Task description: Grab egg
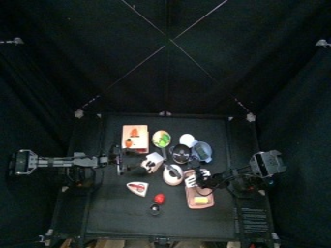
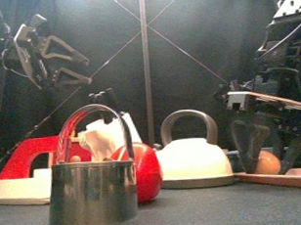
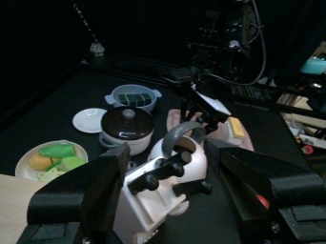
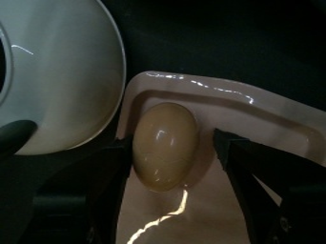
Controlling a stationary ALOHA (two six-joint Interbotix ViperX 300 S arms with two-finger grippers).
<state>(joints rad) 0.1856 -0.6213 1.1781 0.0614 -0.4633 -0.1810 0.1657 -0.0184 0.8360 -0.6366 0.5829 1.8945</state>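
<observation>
A tan egg lies on a pink tray, just beside a white kettle. My right gripper stands open right at the egg, one dark finger on either side of it. From the front the egg rests low on the tray at the right, with the right gripper hanging down around it. From above, the right gripper is over the tray. My left gripper is open, holds nothing, and rests at the table's left.
A metal pail, a red ball-like thing, a red-and-white object and the white kettle crowd the front. Further back are a bowl of green fruit, a white saucer and a grey pot.
</observation>
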